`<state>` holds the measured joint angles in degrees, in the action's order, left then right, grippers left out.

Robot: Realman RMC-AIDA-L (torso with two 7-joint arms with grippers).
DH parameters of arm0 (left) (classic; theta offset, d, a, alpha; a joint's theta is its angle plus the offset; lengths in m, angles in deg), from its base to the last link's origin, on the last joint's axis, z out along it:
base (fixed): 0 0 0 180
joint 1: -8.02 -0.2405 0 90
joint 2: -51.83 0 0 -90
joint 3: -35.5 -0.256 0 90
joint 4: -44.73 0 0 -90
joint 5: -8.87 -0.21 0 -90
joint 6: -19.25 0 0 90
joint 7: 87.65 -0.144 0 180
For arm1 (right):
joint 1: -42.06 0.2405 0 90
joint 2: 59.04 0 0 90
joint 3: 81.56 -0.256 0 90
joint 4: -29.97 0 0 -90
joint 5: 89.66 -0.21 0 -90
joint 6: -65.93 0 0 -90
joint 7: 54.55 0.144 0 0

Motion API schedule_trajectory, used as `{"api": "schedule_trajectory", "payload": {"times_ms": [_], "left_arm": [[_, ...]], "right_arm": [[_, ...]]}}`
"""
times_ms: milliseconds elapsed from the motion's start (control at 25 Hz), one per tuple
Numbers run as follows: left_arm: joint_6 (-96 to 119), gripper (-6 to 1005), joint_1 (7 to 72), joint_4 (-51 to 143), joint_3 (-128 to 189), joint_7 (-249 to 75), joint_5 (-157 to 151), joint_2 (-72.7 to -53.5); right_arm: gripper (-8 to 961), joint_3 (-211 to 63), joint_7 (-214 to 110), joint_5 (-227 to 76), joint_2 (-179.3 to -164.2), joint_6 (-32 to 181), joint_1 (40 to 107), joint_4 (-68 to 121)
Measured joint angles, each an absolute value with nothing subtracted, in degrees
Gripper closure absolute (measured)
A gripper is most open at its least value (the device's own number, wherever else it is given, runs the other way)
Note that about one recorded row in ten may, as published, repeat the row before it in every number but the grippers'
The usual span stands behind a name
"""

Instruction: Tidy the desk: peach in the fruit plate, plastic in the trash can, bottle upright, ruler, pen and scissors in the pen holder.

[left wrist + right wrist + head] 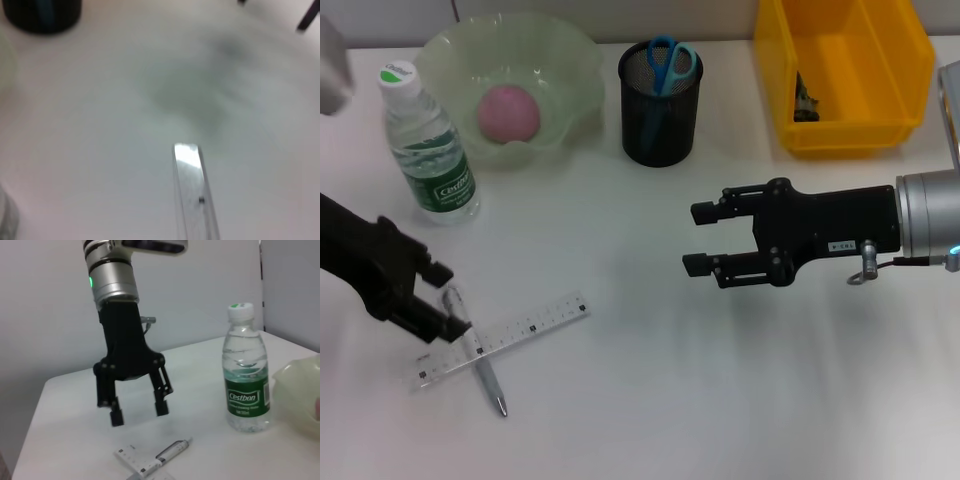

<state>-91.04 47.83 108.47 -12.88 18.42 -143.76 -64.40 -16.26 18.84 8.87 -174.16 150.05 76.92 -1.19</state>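
Nearest on my head feed, a slim silver pen (480,350) lies on the smooth white desk (650,400), crossed over a clear flat plastic ruler (510,338) with printed markings; the two touch where they cross. Over the pen's upper end I have the left gripper (445,300), matte black, fingers spread apart and empty, seen plainly in the right wrist view (138,412) hovering just above pen (170,452) and ruler (131,456). The left wrist feed gives me the ruler's glossy end (192,190) on the desk, with the pen holder's base and the right gripper's fingertips at the top edge.

Mid-desk, right side: the right gripper (702,238), black with a brushed-metal wrist, fingers parted, holding nothing.

Farther back on the left, a clear ribbed plastic water bottle (428,150) with green label and white cap stands upright. Beside it a pale green translucent wavy-rimmed fruit bowl (575,70) holds a round pink peach (508,112). Next along, a black mesh cylindrical pen holder (660,125) contains blue-handled scissors (670,62). Far right, a yellow rectangular plastic bin (840,125) with something dark inside that I can't identify.
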Motion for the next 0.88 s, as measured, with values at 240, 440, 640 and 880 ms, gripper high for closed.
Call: {"api": "schedule_trajectory", "payload": {"times_ms": [240, 440, 640, 880], "left_arm": [[-91.0, 214, 50.4, 107.9, -18.2, 21.5, -152.1, -66.45], [-89.9, 214, 50.6, 106.2, -23.0, 25.0, -152.5, -66.73], [-88.5, 215, 50.7, 104.1, -24.5, 26.3, -152.5, -66.96], [-86.1, 215, 50.7, 102.2, -25.9, 27.1, -152.4, -67.01]], "right_arm": [[289, -16.3, 18.9, 8.7, -174.35, 148.8, 77.3, -1.2], [290, -16.3, 18.9, 8.8, -174.62, 148.2, 77.8, -1.3], [290, -16.2, 18.9, 8.9, -174.79, 147.2, 78.2, -1.3], [290, -16.3, 18.9, 8.9, -174.69, 147.1, 78.3, -1.3]]}}
